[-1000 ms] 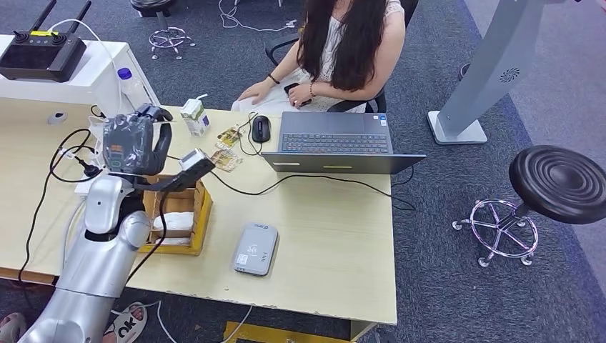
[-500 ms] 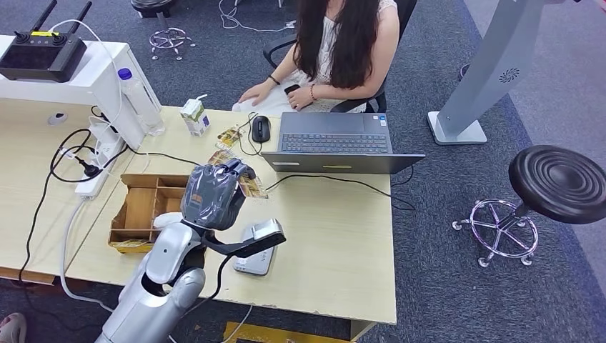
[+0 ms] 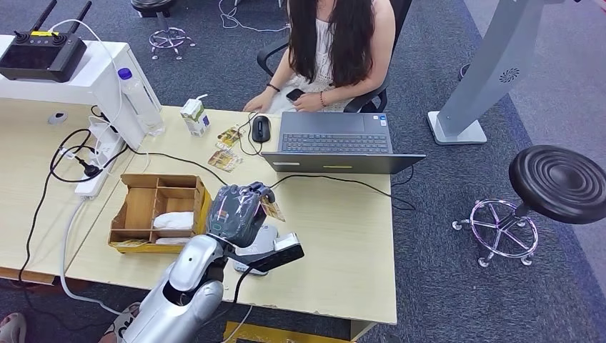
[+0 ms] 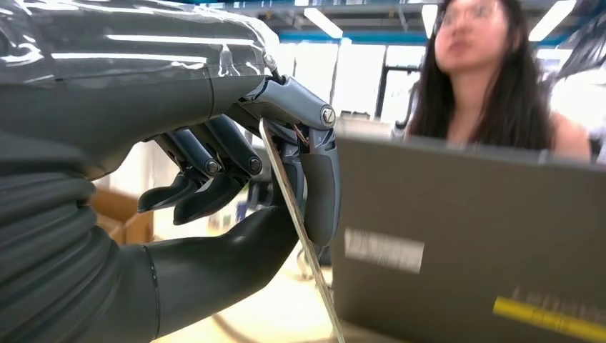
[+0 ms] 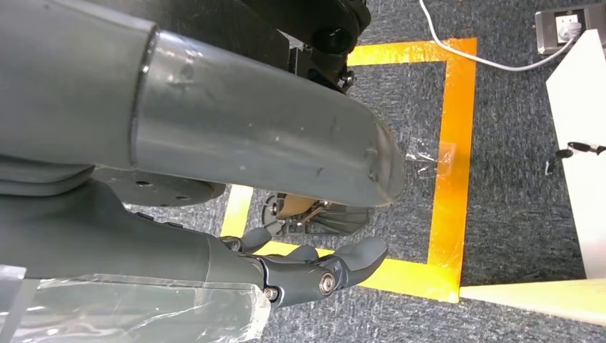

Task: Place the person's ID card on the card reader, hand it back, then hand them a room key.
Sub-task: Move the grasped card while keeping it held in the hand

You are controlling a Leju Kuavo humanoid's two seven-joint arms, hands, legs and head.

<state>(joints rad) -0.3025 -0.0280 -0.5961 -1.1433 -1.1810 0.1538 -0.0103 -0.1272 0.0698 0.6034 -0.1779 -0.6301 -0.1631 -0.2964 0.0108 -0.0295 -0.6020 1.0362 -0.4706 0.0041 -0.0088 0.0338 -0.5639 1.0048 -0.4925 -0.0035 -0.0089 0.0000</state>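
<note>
Our left hand (image 3: 239, 211) pinches the ID card (image 3: 272, 209) over the card reader (image 3: 259, 246). Our right hand (image 5: 314, 271) hangs open. Scanning, giving back and the key are left.

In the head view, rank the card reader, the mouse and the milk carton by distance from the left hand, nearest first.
1. Card reader: directly beneath the left hand, which holds a card.
2. Mouse: beyond it, beside the laptop.
3. Milk carton: at the desk's far edge.
</note>
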